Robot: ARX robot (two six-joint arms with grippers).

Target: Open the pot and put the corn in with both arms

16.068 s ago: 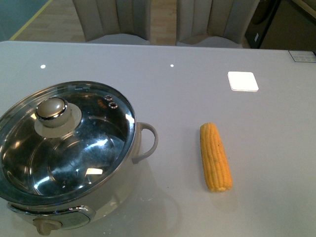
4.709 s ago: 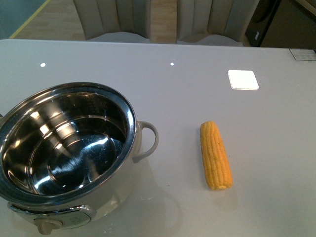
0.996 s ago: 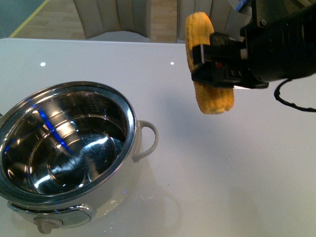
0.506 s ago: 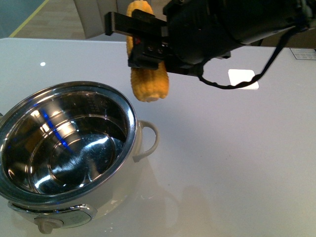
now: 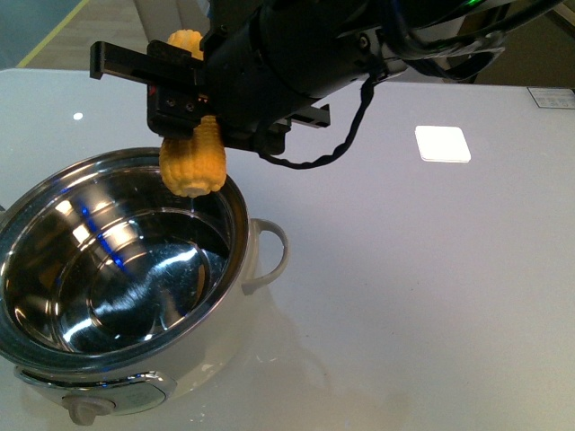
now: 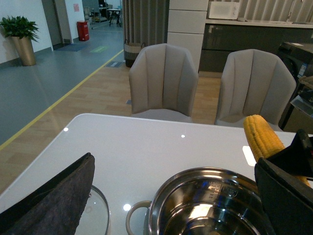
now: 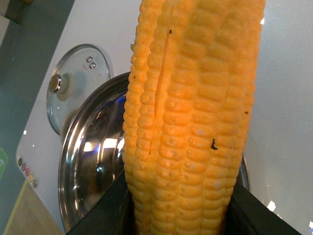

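The pot (image 5: pixel 235 208) stands open at the table's front left, its shiny steel inside bare. Its cream loop handle (image 5: pixel 269 256) points right. The corn (image 5: pixel 192 160) hangs upright over the pot's far rim, blunt end down, with my right gripper (image 5: pixel 180 94) shut on its upper part. In the right wrist view the corn (image 7: pixel 190 117) fills the frame between the jaws of the right gripper (image 7: pixel 181 215), with the pot (image 7: pixel 78 147) below. My left gripper (image 6: pixel 171 205) stands open and empty, looking over the pot (image 6: pixel 205 176) and the corn (image 6: pixel 261 139). It is outside the front view.
The glass lid (image 7: pixel 78 78) with its knob lies flat on the table beside the pot, also in the left wrist view as the lid (image 6: pixel 98 215). A bright white square (image 5: pixel 442 145) marks the table at back right. Two grey chairs (image 6: pixel 164 81) stand behind the table.
My right gripper has carried the corn leftward, from above the table's middle to over the pot's far rim. The pot has not moved.
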